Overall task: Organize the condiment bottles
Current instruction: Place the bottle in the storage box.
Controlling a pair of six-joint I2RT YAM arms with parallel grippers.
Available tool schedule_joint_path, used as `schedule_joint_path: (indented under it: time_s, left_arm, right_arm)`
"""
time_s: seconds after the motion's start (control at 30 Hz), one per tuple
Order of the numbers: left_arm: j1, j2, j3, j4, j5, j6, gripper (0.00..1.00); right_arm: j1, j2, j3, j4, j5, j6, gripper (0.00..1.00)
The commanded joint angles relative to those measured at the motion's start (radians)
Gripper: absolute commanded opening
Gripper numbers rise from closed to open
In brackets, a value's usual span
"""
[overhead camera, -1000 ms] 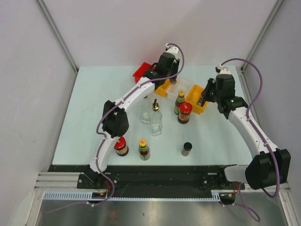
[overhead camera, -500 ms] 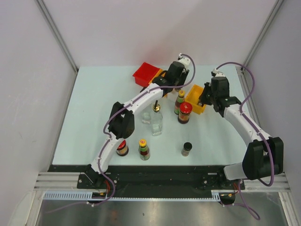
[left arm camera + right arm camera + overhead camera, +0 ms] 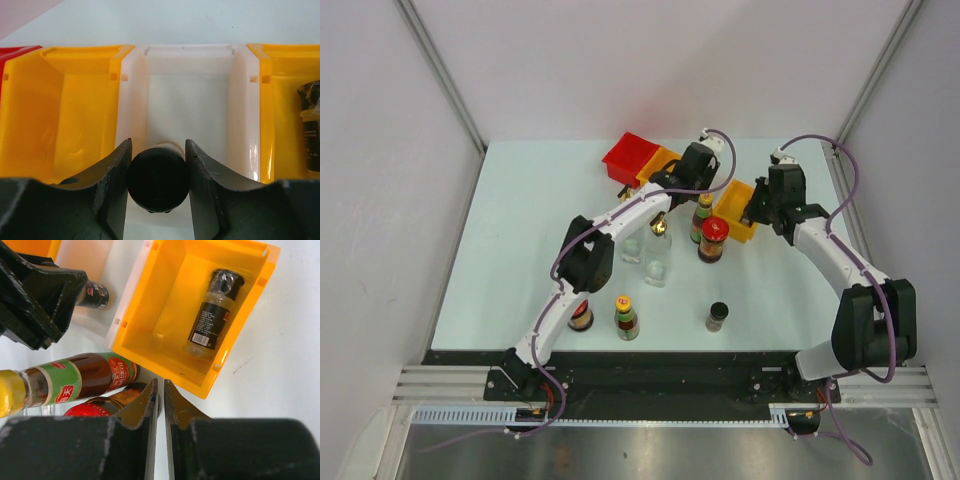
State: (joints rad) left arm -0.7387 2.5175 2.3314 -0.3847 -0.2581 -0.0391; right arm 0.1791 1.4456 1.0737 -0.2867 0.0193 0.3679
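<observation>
My left gripper (image 3: 158,146) is shut on a black-capped bottle (image 3: 157,180) and holds it over the white bin (image 3: 190,90); from above that gripper (image 3: 696,176) covers the bin. A black-capped shaker (image 3: 212,310) lies in the right orange bin (image 3: 165,347). My right gripper (image 3: 161,385) is shut and empty by that bin, beside a green-labelled sauce bottle (image 3: 85,377) and a red-lidded jar (image 3: 100,407). On the table stand two clear glass bottles (image 3: 658,258), another red-lidded jar (image 3: 580,316), a sauce bottle (image 3: 626,318) and a black-capped shaker (image 3: 718,316).
A red bin (image 3: 630,155) and a second orange bin (image 3: 663,163) sit left of the white one, in a row at the back of the table. The left arm's white links (image 3: 610,215) stretch over the glass bottles. Grey walls enclose the table.
The left arm has lowered its bottle toward the white bin. The right gripper stayed by the right orange bin.
</observation>
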Motion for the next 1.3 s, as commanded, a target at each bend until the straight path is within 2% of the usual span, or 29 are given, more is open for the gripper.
schedule_joint_path:
  time_s: [0.0, 0.03, 0.23, 0.4, 0.6, 0.63, 0.9, 0.93, 1.27]
  left_arm:
    - [-0.004, -0.017, 0.031, 0.041, -0.029, 0.034, 0.09]
    - [-0.004, -0.014, 0.032, 0.041, -0.029, 0.036, 0.15]
    - [-0.001, 0.0, 0.032, 0.047, -0.038, 0.038, 0.25]
    - [0.009, 0.003, 0.036, 0.052, -0.027, 0.019, 0.27]
    - [0.027, 0.01, 0.036, 0.046, 0.01, -0.019, 0.35]
    - [0.03, 0.01, 0.034, 0.043, 0.016, -0.021, 0.4]
    - [0.035, 0.023, 0.032, 0.043, 0.031, -0.025, 0.57]
    - [0.036, 0.024, 0.032, 0.043, 0.031, -0.025, 0.62]
    - [0.038, 0.001, 0.032, 0.061, 0.03, -0.025, 0.78]
  right_arm:
    - [-0.006, 0.009, -0.006, 0.044, 0.01, 0.017, 0.14]
    - [-0.006, 0.01, -0.006, 0.046, 0.01, 0.017, 0.14]
    - [-0.004, 0.013, -0.006, 0.046, 0.013, 0.017, 0.15]
    - [-0.006, 0.018, -0.006, 0.052, 0.014, 0.019, 0.15]
    - [-0.006, 0.029, -0.006, 0.061, 0.011, 0.022, 0.15]
    - [-0.006, 0.032, -0.006, 0.061, 0.011, 0.02, 0.15]
    - [-0.007, 0.042, -0.006, 0.07, 0.007, 0.023, 0.16]
    - [-0.006, 0.042, -0.006, 0.07, 0.007, 0.025, 0.16]
    - [-0.009, 0.045, -0.006, 0.084, 0.011, 0.023, 0.17]
